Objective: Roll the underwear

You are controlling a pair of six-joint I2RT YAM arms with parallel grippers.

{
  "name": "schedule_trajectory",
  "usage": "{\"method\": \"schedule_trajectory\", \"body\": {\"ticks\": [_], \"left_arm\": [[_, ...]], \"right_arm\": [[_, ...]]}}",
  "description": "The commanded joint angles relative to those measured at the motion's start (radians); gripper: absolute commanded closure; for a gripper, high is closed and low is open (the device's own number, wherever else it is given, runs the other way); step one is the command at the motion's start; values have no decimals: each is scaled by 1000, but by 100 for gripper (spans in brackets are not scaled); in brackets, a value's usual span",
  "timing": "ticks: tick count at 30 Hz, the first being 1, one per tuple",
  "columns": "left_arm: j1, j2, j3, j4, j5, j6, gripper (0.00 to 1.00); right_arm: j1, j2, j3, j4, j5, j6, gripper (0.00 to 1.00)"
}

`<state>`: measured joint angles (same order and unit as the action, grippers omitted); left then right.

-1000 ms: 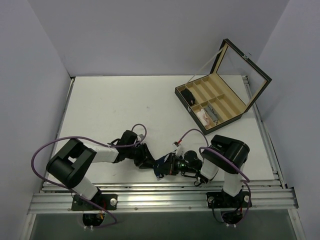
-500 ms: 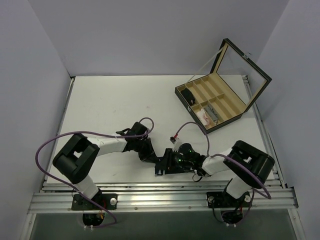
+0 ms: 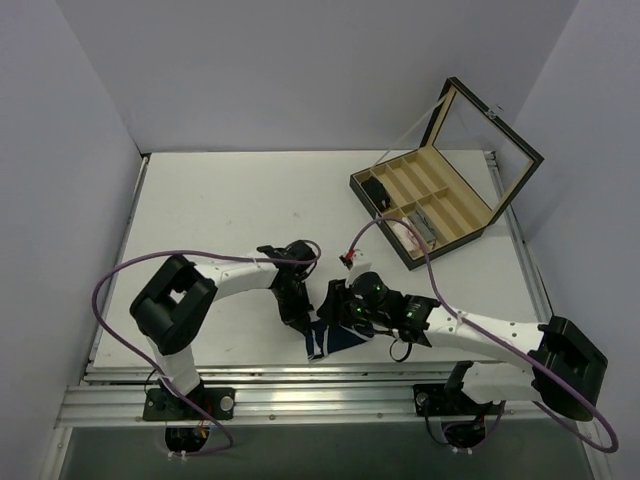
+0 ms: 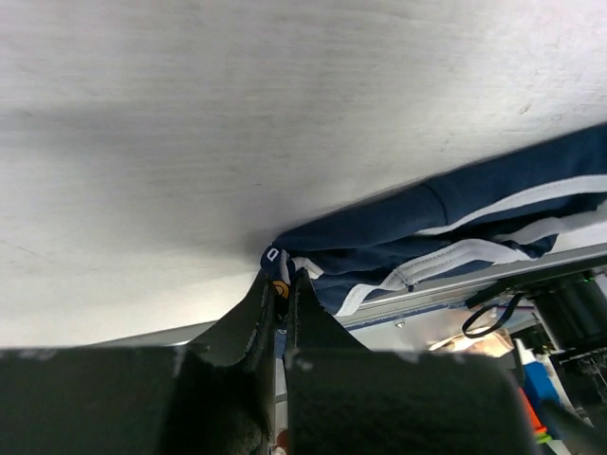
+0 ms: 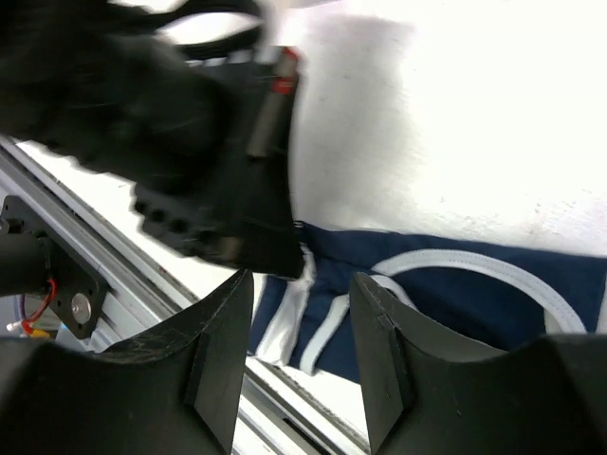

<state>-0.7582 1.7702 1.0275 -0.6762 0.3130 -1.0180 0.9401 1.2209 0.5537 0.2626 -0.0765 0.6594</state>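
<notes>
Currently the left end effector (image 4: 281, 289) is clamped on a corner of the underwear (image 4: 455, 227), which lies at the near edge of the tabletop (image 3: 220, 210) beneath the open right end effector (image 5: 302, 284); this thin corner pinch may slip, dropping fabric onto the rail (image 3: 330, 378).
</notes>
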Motion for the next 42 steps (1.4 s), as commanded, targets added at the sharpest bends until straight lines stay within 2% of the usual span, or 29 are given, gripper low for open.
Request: {"method": "schedule_trajectory", "body": {"ticks": [1, 3, 7, 12, 24, 31, 35, 36, 38, 42], "left_arm": [[-38, 54, 98, -143, -60, -2, 98], [-53, 81, 121, -171, -61, -10, 98], [-69, 124, 166, -201, -58, -19, 98], [-73, 172, 226, -273, -71, -14, 98], [-76, 176, 240, -304, -94, -19, 98], [-76, 176, 232, -303, -100, -30, 98], [-70, 175, 223, -306, -109, -42, 98], [-66, 172, 214, -307, -114, -48, 98], [-44, 155, 197, -303, -121, -57, 98], [31, 77, 128, -263, -126, -109, 98]], "right_arm": [[77, -50, 43, -103, 158, -44, 59], [127, -49, 49, -94, 197, -32, 59], [290, 8, 81, -123, 373, 11, 58], [414, 100, 153, -215, 541, 72, 57], [476, 328, 261, -313, 584, 126, 62], [488, 381, 272, -295, 551, 141, 64], [485, 405, 261, -280, 538, 144, 76], [480, 410, 250, -276, 538, 140, 84], [442, 413, 233, -255, 512, 117, 94], [355, 379, 158, -177, 442, 59, 100]]}}
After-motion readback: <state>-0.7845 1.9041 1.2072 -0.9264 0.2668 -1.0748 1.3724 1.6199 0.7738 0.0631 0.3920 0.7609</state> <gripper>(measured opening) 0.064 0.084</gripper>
